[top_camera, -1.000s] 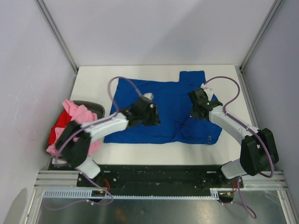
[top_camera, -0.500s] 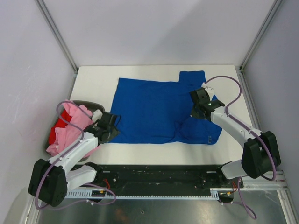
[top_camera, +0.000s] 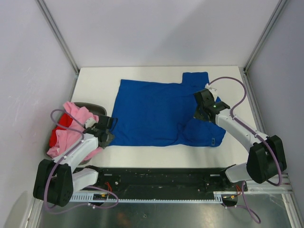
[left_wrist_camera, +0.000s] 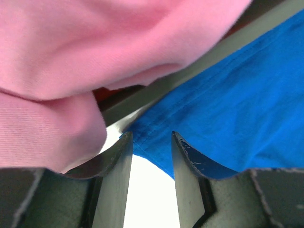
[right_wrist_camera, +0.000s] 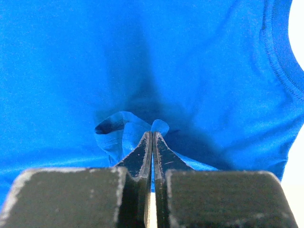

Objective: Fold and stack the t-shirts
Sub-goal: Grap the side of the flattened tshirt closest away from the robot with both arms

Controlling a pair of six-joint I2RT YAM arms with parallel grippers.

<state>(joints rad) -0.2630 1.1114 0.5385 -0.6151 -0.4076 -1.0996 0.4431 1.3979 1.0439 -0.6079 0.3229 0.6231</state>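
Right wrist view: the right gripper (right_wrist_camera: 152,142) has its jaws pressed together on a small raised pinch of the royal blue cloth t-shirt (right_wrist_camera: 142,57), which lies spread flat on the white table (top_camera: 95,80). The jaws of the left gripper (left_wrist_camera: 149,142) stand apart with nothing between them. Its tips are at that shirt's near-left corner, just beside the light pink cloth t-shirt (left_wrist_camera: 71,47), which is heaped with a red cloth t-shirt (top_camera: 64,123) in a dark grey bin (top_camera: 97,107) at the table's left edge.
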